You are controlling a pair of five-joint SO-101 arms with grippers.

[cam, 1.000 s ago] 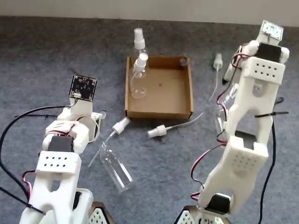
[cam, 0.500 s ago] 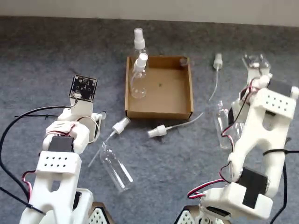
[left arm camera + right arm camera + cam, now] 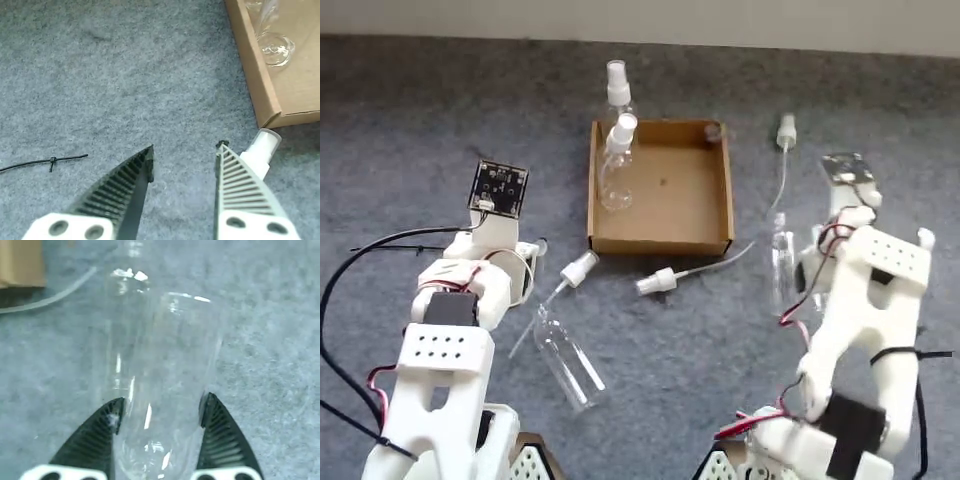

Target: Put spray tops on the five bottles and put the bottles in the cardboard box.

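The cardboard box (image 3: 710, 215) holds two clear bottles with spray tops (image 3: 616, 165); the base of one shows in the left wrist view (image 3: 274, 47). One topped bottle (image 3: 618, 92) stands behind the other. An uncapped bottle (image 3: 565, 355) lies on the carpet by a loose spray top (image 3: 578, 270) (image 3: 260, 150). My left gripper (image 3: 533, 262) (image 3: 185, 152) is open over bare carpet beside that top. My right gripper (image 3: 798, 275) (image 3: 162, 407) is shut on another uncapped clear bottle (image 3: 780, 262) (image 3: 160, 355), right of the box.
Two more loose spray tops with long tubes lie on the grey carpet: one in front of the box (image 3: 657, 283), one at the far right (image 3: 786, 130). A black cable tie (image 3: 45, 162) lies near my left gripper. The box corner (image 3: 20, 262) is close to the held bottle.
My right arm has drawn back from the far right toward the front. The left arm has not moved.
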